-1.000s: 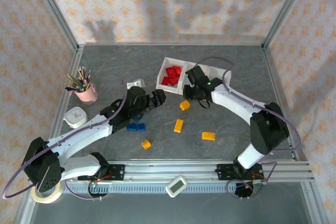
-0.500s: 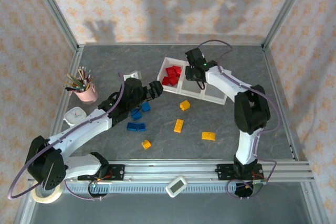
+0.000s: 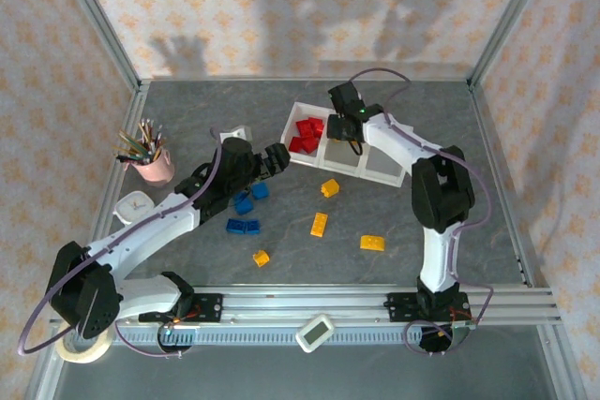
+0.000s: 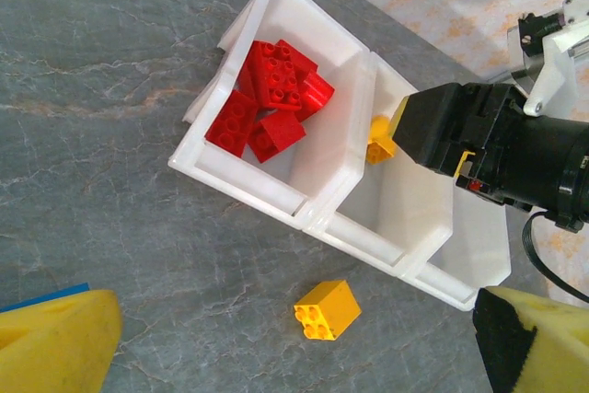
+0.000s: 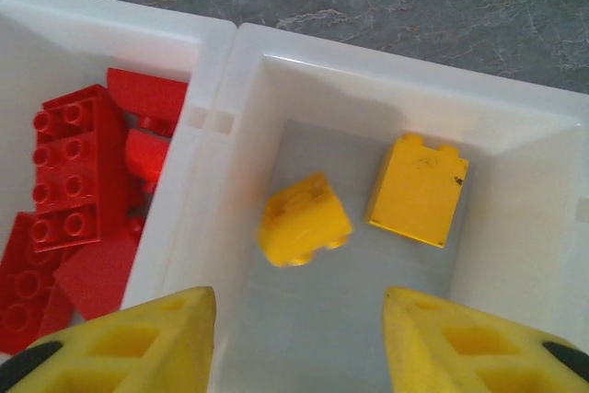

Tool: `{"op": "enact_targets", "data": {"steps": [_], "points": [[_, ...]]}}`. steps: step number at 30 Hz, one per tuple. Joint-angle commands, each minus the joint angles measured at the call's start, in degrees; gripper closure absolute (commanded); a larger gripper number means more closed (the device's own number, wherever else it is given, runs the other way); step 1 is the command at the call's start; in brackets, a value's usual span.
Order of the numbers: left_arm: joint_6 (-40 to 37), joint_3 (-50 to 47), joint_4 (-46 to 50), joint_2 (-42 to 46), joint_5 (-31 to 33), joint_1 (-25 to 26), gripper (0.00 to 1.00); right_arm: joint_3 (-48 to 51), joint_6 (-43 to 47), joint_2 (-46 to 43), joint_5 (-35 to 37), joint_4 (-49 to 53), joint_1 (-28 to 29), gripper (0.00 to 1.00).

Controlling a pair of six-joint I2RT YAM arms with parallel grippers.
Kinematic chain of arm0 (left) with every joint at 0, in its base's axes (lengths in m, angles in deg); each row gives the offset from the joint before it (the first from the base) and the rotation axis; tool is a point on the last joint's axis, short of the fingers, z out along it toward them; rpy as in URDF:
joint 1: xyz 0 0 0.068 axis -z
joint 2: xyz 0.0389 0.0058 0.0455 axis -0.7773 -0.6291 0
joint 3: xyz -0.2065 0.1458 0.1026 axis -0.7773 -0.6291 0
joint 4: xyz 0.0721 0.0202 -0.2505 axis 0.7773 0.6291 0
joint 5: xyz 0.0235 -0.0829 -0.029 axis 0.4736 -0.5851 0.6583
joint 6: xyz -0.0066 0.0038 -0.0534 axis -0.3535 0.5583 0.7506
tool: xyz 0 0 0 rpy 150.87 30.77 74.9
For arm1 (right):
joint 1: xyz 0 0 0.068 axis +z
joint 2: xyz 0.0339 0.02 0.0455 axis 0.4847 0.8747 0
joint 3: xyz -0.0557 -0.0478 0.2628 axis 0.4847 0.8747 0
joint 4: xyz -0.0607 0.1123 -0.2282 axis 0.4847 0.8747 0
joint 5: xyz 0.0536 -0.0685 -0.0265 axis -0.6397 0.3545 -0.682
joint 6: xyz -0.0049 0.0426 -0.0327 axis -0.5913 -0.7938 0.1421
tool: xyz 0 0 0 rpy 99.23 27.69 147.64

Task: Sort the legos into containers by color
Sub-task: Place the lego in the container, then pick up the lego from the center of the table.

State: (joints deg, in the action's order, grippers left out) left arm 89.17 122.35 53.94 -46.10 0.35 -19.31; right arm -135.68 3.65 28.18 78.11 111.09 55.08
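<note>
The containers are one white tray (image 3: pixel 384 168) with three compartments. Its left compartment holds several red legos (image 3: pixel 307 133) (image 4: pixel 271 98). My right gripper (image 3: pixel 349 128) (image 5: pixel 299 315) hangs open over the middle compartment, nothing between its fingers. Below it lie a blurred yellow lego (image 5: pixel 304 220) and a second yellow lego (image 5: pixel 419 190). My left gripper (image 3: pixel 279 158) (image 4: pixel 294 356) is open above the table, just short of a loose yellow lego (image 4: pixel 327 309) (image 3: pixel 329 187). More yellow legos (image 3: pixel 320 224) (image 3: pixel 372 243) (image 3: pixel 261 257) and blue legos (image 3: pixel 260 190) (image 3: pixel 243 227) lie on the table.
A pink cup of pencils (image 3: pixel 150 161) stands at the left, with a small white device (image 3: pixel 134 208) in front of it. A white block (image 3: pixel 241 138) sits left of the tray. A tape roll (image 3: pixel 80 348) and a timer (image 3: pixel 315 332) lie by the near rail.
My right gripper moved level to over the middle compartment, opened and let go a yellow lego. My left gripper shifted slightly away from the bases.
</note>
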Motion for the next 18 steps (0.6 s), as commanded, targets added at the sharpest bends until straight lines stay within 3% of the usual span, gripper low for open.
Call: {"op": "enact_targets", "data": {"steps": [1, 10, 18], "points": [[-0.81, 0.4, 0.62, 2.28, 0.25, -0.59, 0.01, 2.03, -0.1, -6.07, -0.8, 0.27, 0.98, 0.47], [1.12, -4.94, 1.54, 7.01, -0.37, -0.59, 0.01, 14.73, -3.64, -16.09, 0.4, 0.26, 6.69, 0.41], [4.28, -11.72, -0.94, 10.58, -1.9, -0.26, 0.01, 27.28, -16.17, -22.46, 0.97, -4.58, 11.55, 0.33]]}}
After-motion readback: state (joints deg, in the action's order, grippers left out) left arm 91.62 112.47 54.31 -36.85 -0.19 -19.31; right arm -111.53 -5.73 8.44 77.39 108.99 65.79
